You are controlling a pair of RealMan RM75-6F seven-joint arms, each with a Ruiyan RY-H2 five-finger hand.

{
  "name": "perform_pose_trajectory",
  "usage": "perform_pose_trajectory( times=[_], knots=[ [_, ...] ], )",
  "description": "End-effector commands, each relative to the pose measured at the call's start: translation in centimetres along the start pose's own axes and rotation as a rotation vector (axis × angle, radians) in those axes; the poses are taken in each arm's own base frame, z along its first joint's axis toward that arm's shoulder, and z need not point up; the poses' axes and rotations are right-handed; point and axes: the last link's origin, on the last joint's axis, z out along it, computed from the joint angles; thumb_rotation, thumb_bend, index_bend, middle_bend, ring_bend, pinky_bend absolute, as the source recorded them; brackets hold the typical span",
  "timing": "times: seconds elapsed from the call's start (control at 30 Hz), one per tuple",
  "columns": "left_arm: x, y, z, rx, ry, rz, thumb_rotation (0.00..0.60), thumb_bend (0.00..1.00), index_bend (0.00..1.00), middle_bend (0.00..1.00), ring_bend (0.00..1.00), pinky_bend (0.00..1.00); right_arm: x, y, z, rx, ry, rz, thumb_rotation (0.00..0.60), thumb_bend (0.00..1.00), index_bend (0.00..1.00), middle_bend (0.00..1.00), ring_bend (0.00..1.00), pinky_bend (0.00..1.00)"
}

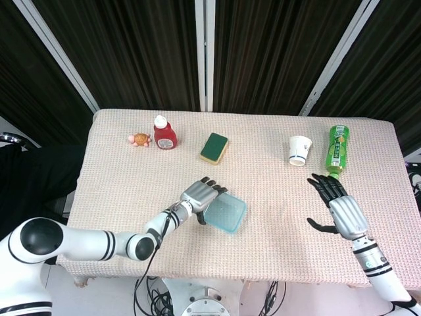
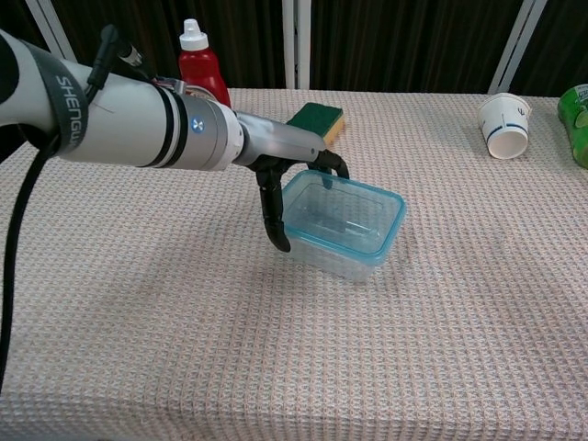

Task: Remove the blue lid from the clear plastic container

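Note:
The clear plastic container [image 1: 227, 216] [image 2: 354, 241] stands on the table's near middle, and its blue-rimmed lid [image 1: 230, 209] [image 2: 372, 207] sits flat on top. My left hand [image 1: 199, 195] [image 2: 287, 154] lies over the container's left end. Its fingers [image 2: 333, 166] curl down over the lid's far-left rim, while the thumb [image 2: 276, 225] presses the near-left corner, so it grips the lid edge. My right hand [image 1: 341, 209] hovers open over bare cloth at the right, far from the container, and shows only in the head view.
Along the far side stand a red sauce bottle [image 1: 164, 133] [image 2: 202, 78], a small toy [image 1: 139, 139], a green-yellow sponge [image 1: 214, 147] [image 2: 317, 119], a paper cup [image 1: 299, 150] [image 2: 505, 124] and a lying green bottle [image 1: 338, 146] [image 2: 577, 110].

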Motion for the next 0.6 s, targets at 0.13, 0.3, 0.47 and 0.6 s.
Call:
perform_pose_trajectory(
  times=[0.13, 0.3, 0.47, 0.6],
  knots=[
    [0.7, -0.6, 0.3, 0.088, 0.050, -0.063, 0.600, 0.00, 0.22, 0.31, 0.18, 0.14, -3.9, -5.3, 3.9, 0.268, -0.091, 0.015, 0.600, 0.17, 0.18, 0.29, 0.10, 0.20],
    [0.9, -0.4, 0.2, 0.153, 0.074, -0.081, 0.600, 0.00, 0.22, 0.31, 0.18, 0.19, -6.4, -7.4, 7.8, 0.318, -0.096, -0.102, 0.600, 0.17, 0.24, 0.32, 0.13, 0.24],
    [0.7, -0.6, 0.8, 0.215, 0.075, -0.085, 0.600, 0.00, 0.22, 0.31, 0.18, 0.20, -8.3, -8.0, 10.5, 0.295, -0.095, -0.144, 0.600, 0.17, 0.27, 0.33, 0.13, 0.24],
    [0.4, -0.7, 1.1, 0.235, 0.065, -0.103, 0.600, 0.00, 0.22, 0.31, 0.18, 0.20, -9.5, -8.5, 11.7, 0.304, -0.096, -0.142, 0.600, 0.17, 0.30, 0.34, 0.13, 0.24]
  ],
)
